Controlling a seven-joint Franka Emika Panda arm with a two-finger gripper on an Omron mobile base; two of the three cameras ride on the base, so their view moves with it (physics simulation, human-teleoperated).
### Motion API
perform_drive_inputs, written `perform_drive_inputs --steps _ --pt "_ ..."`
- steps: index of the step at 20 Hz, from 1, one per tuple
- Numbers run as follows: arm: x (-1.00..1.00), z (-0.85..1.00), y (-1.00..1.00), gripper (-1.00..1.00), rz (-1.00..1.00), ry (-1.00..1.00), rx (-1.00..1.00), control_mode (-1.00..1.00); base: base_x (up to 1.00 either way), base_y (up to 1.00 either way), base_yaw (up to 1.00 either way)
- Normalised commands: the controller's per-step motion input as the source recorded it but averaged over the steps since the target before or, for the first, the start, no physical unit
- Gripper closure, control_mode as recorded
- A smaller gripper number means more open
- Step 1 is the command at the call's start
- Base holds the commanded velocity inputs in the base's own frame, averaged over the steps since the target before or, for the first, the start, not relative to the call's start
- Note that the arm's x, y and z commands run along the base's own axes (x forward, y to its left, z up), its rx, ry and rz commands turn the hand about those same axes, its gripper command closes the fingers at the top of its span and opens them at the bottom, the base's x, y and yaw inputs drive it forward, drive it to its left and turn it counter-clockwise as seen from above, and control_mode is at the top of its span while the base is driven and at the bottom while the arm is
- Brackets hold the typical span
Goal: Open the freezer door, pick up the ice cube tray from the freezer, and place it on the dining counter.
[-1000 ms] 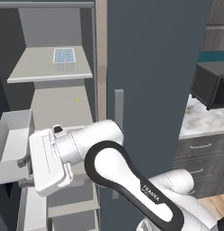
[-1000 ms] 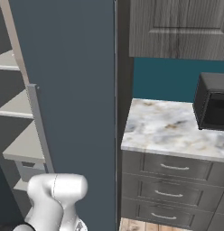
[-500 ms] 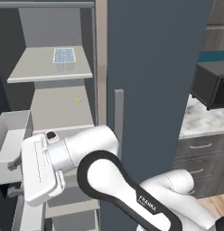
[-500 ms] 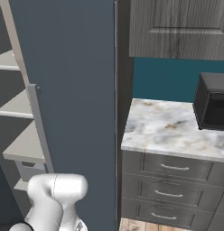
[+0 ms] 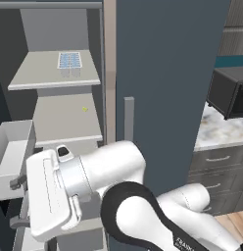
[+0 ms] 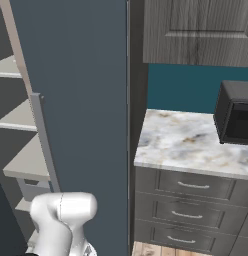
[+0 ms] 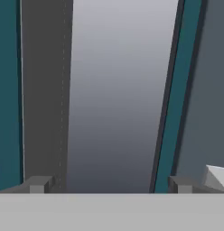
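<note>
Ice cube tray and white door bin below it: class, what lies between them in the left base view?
Between the ice cube tray and white door bin lies a bare freezer shelf, apart from one tiny yellow speck.

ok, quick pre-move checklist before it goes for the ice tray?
1. Freezer open, shelves exposed: ok.
2. Ice cube tray on the upper shelf, flat, nothing on it: ok.
3. Gripper jaws apart with nothing between the fingertips, seen in the hand view: ok.
4. Gripper aimed at the tray: not ok; the hand view shows a flat grey panel with teal edges, no tray.
5. Path up to the tray: cannot tell; the white bin juts out at the left, beside the shelves, near the hand.
6. Freezer door swung fully clear: cannot tell; just a dark sliver at the left edge.
</note>
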Motion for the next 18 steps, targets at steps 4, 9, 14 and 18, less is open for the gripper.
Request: perform_drive_inputs --steps 4,9,14,18 --pt "-0.33 0.52 -0.70 -1.00 -0.06 0.01 0.00 -1.00 0.00 0.00 0.00" --pt "-0.24 0.37 -0.93 -1.00 -0.07 0.05 0.00 -1.00 0.00 0.00 0.00" --pt "-0.15 0.25 -0.98 -1.00 -0.12 0.08 0.00 -1.00 0.00 0.00 0.00" --pt "0.00 0.29 -0.96 -1.00 -0.17 0.14 0.00 -1.00 0.00 0.00 0.00"
